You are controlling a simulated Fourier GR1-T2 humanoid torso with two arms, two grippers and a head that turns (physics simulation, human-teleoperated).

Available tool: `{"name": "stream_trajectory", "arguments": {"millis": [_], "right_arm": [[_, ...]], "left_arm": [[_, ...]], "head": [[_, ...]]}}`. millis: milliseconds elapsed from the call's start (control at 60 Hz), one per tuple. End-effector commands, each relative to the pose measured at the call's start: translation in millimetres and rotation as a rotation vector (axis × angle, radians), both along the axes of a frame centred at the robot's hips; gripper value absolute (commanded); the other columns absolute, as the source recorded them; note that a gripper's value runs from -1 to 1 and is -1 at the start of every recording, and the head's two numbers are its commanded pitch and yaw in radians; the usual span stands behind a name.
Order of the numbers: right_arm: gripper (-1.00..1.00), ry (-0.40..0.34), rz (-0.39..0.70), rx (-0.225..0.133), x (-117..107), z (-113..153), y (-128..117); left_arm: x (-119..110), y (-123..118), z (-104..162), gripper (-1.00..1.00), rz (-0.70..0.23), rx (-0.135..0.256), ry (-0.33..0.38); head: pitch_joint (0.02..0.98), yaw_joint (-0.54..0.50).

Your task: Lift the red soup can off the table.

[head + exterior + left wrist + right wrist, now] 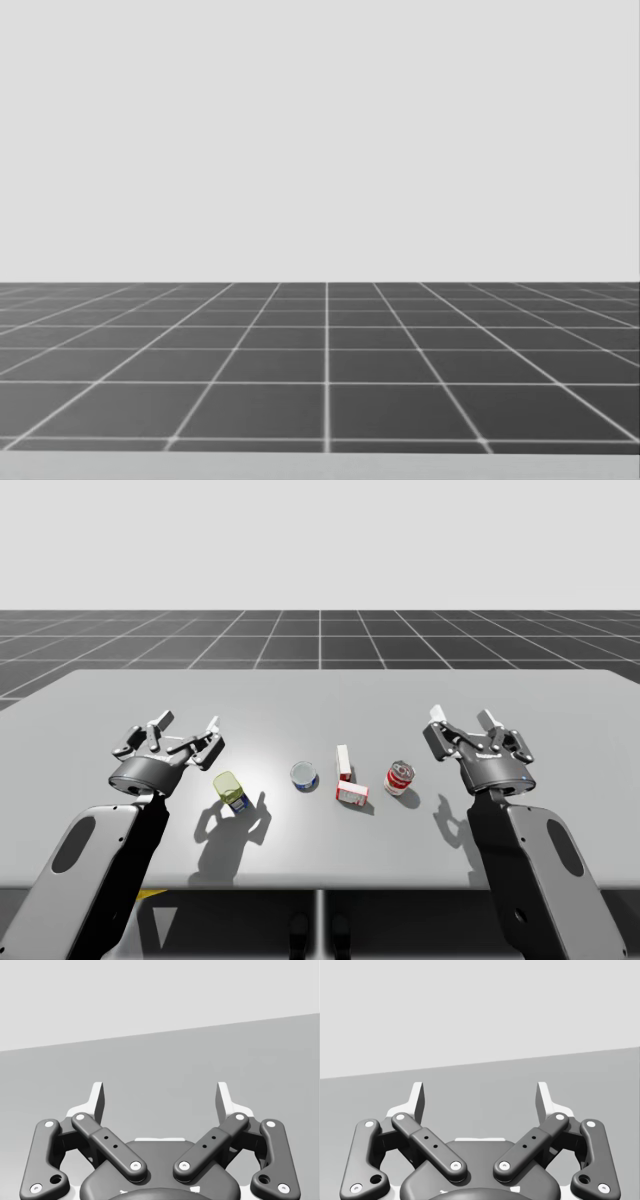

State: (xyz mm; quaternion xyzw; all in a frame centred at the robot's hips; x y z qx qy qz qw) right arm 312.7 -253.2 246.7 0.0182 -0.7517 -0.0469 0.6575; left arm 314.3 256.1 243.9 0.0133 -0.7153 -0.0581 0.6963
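Right end effector (462, 718) spread wide near red soup can (399, 778); left end effector (188, 722) likewise.

Tabletop (320, 695), between left claw (187, 728) and right claw (462, 720): two cans (red soup can (399, 778), blue-white can (305, 776)); two red-white boxes (upright box (343, 762), lying box (352, 794)); one yellow-blue container (231, 791).

Light's bright but uneven, against a pale grey backdrop. In the high view the bench (320, 695) has a soft brighter patch around its middle. The left gripper (187, 726) and right gripper (462, 718) drop dark shadows toward the near edge, so the light sits high and further back. The red soup can (399, 778) throws a short one too.
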Motion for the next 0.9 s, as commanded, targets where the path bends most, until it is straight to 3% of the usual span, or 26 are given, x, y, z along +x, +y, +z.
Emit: {"name": "stream_trajectory", "arguments": {"millis": [17, 233, 483, 700, 900], "right_arm": [[-1.0, -0.013, -0.01, 0.006, -1.3, -0.2, 0.3], [-1.0, 0.004, 0.013, 0.0, 0.8, 0.2, -1.3], [-1.0, 0.008, 0.001, -0.007, 1.8, 0.4, -1.2], [-1.0, 0.006, -0.013, -0.018, 2.7, 0.6, -1.1], [-1.0, 0.004, -0.019, -0.027, 2.8, 1.3, -1.5]], "left_arm": [[0.2, 0.2, 0.0, -1.0, 0.001, 0.001, 0.0], [0.4, 0.4, 0.0, -1.0, 0.003, 0.001, 0.0], [1.0, 0.5, 0.0, -1.0, 0.004, 0.007, -0.001], [1.3, 0.4, 0.2, -1.0, 0.001, 0.012, -0.005], [1.5, -2.0, -0.1, -1.0, -0.006, 0.019, -0.005]], "head": [[0.053, 0.01], [0.135, 0.01], [0.428, -0.01], [0.65, -0.18], [0.776, -0.31]]}}
